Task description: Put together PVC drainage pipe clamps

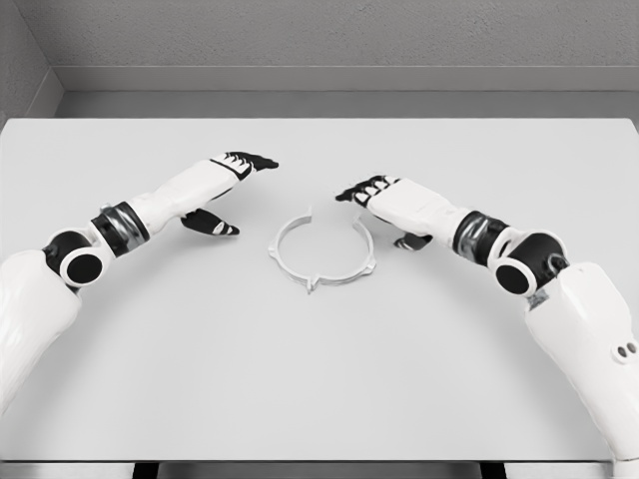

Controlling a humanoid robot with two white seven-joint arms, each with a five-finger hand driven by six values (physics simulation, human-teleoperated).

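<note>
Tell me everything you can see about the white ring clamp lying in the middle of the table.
The pipe clamp is a thin white ring, plastic by its look, lying flat on the grey table. Its band has a gap at the upper right and small tabs at the sides and front. It sits between the left hand and right hand; neither touches it.

Pale grey table [319, 379], white ring-shaped pipe clamp [324, 251] lying flat near centre, w/ small tabs
</note>
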